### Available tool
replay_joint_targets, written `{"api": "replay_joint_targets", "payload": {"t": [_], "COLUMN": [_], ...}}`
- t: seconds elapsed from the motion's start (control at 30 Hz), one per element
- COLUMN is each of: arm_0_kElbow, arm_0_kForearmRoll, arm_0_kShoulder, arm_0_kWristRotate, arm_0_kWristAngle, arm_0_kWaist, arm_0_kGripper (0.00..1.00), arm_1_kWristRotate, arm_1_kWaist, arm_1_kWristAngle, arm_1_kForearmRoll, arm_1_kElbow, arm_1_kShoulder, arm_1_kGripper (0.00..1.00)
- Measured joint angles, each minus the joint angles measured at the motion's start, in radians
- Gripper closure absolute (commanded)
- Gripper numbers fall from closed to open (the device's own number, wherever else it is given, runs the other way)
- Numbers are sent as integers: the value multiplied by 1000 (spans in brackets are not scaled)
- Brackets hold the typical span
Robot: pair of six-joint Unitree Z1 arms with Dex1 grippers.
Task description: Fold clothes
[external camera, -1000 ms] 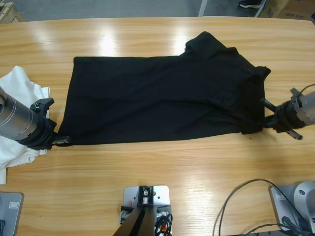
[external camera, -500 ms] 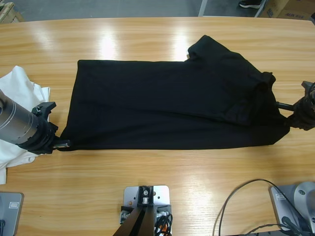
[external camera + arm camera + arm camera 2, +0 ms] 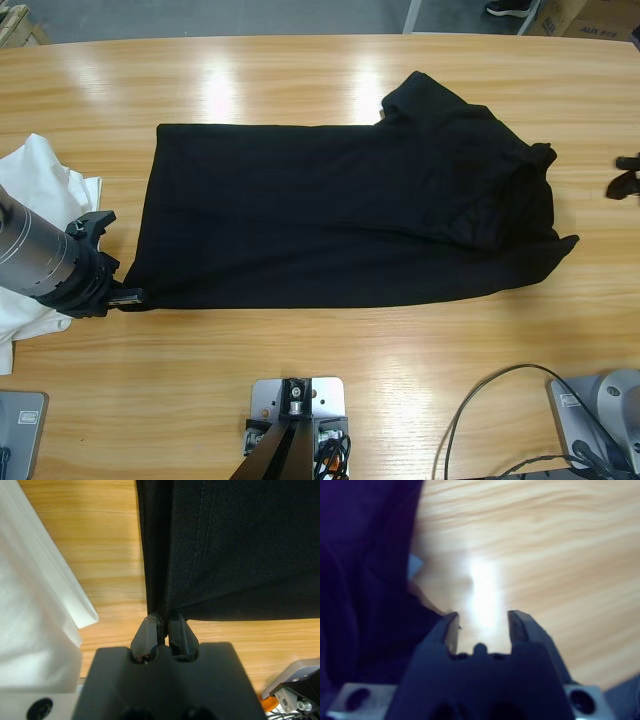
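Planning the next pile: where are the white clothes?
In the high view, the white clothes lie bunched at the table's left edge, beside the black shirt, partly under the left arm.

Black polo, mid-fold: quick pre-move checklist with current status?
1. Left hand shut on the black polo hem corner: ok.
2. Right hand open, nothing between its jaws: ok.
3. Right hand apart from the polo's sleeve end, near the table edge: ok.
4. Polo flat along the table: not ok, the collar and sleeve end is bunched.
5. White clothes apart from the polo: ok, though the left arm lies over them.
6. Buttons and logo side: cannot tell.
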Motion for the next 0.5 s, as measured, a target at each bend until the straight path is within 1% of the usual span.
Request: {"api": "replay_joint_targets", "payload": {"t": [0.07,0.1,0.13,0.17,0.2,0.23,0.3,0.33,0.47,0.5], "arm_0_kElbow": [0,0,0,0,0,0,0,0,-5,-8], "arm_0_kForearmRoll": [0,0,0,0,0,0,0,0,-1,-1], "arm_0_kShoulder": [0,0,0,0,0,-1,-1,-2,-37,-50], "arm_0_kWristRotate": [0,0,0,0,0,0,0,-2,-21,-22], "arm_0_kWristAngle": [0,0,0,0,0,0,0,0,13,16], "arm_0_kWaist": [-2,-3,-4,-5,-6,-7,-7,-7,-7,-7], "arm_0_kGripper": [1000,883,481,182,46,36,36,36,41,41], "arm_1_kWristRotate": [7,8,8,5,2,0,0,0,18,25], "arm_1_kWaist": [-4,-4,-4,-4,1,5,10,11,14,15], "arm_1_kWristAngle": [17,50,94,144,193,223,265,287,359,370], "arm_1_kForearmRoll": [27,27,23,18,13,10,6,5,-27,-43], "arm_1_kElbow": [-27,-38,-46,-54,-67,-80,-91,-92,-92,-94], "arm_1_kShoulder": [-17,-27,-34,-38,-40,-41,-41,-39,3,26], "arm_1_kGripper": [13,13,13,19,63,107,123,154,346,380]}}
